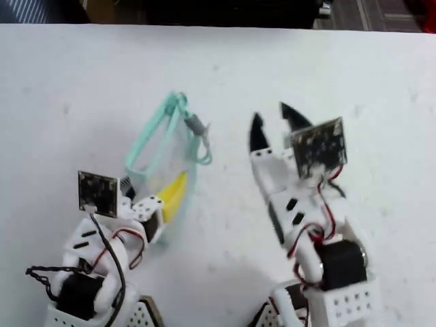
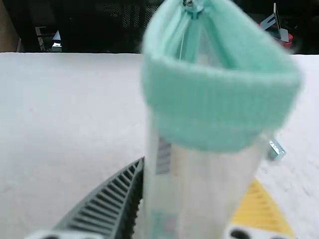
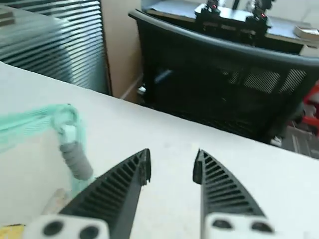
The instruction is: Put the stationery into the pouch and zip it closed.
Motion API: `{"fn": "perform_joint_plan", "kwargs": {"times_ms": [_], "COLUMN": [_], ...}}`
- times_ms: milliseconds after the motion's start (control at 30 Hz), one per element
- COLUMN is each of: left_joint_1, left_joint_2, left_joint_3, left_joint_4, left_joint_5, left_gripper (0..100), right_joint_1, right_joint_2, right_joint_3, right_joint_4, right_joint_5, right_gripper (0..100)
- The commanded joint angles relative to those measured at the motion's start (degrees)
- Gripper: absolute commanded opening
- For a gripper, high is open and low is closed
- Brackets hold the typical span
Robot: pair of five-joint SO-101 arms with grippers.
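Note:
A clear pouch (image 1: 163, 146) with mint-green trim lies on the white table, its mouth gaping. My left gripper (image 1: 167, 194) is shut on the pouch's near end. In the left wrist view the pouch (image 2: 209, 129) stands between the grey finger (image 2: 117, 191) and the yellow finger (image 2: 259, 204) of the left gripper (image 2: 197, 174). Something with a striped label shows through the clear wall. A grey zipper pull (image 1: 195, 125) hangs at the far end. My right gripper (image 1: 270, 112) is open beside the pouch, a little right of the pull. The right wrist view shows the right gripper (image 3: 172, 154) apart from the pull (image 3: 76, 160).
The white table (image 1: 354, 75) stretches bare to the right and far side. Beyond its far edge stands dark furniture (image 3: 224, 84). The two arm bases sit at the near edge.

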Motion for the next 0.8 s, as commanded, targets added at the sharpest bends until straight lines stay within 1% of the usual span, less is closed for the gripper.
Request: {"fn": "perform_joint_plan", "kwargs": {"times_ms": [0, 167, 300, 433, 667, 767], "left_joint_1": [-0.31, -0.31, -0.31, -0.40, -0.57, -0.48], "left_joint_2": [-0.04, -0.04, -0.04, -0.04, -0.04, -0.04], "left_joint_3": [-2.11, -1.49, -1.49, -1.49, -1.49, -1.49], "left_joint_4": [-0.18, -0.44, -0.35, -0.18, -0.18, -0.18], "left_joint_5": [0.53, 0.44, 0.44, 0.44, 0.35, -1.85], "left_gripper": [26, 26, 26, 26, 26, 26], "right_joint_1": [5.32, 6.90, 7.43, 7.52, 7.52, 8.75], "right_joint_2": [6.64, 21.05, 30.46, 35.65, 47.08, 52.79], "right_joint_3": [-2.73, -6.68, -11.52, -14.77, -17.58, -19.78], "right_joint_4": [0.04, 0.66, 5.93, 9.71, 9.45, 9.71], "right_joint_5": [0.18, 0.18, 0.09, 0.35, 0.18, 0.18], "right_gripper": [13.4, 13.4, 13.6, 13.7, 13.7, 13.7]}}
